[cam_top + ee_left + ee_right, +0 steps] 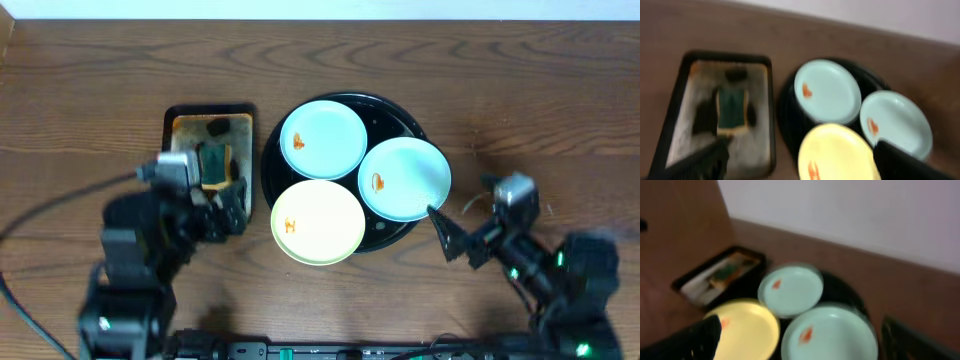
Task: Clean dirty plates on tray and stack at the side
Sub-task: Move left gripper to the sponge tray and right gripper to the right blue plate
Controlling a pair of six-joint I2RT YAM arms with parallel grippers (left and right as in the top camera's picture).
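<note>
A round black tray (pixel 396 108) holds three plates, each with an orange smear: a mint-blue plate (pixel 322 140) at the back, a second mint-blue plate (pixel 405 178) at the right, and a pale yellow plate (pixel 318 222) at the front left. My left gripper (pixel 228 208) is open and empty, left of the yellow plate (pixel 837 152), by the sponge tray. My right gripper (pixel 452 238) is open and empty, just right of the tray, near the right mint-blue plate (pixel 830 332). The wrist views are blurred.
A small rectangular rusty metal tray (pixel 190 123) with a green-and-yellow sponge (pixel 215 163) sits left of the black tray. A black cable (pixel 50 205) runs over the table at the left.
</note>
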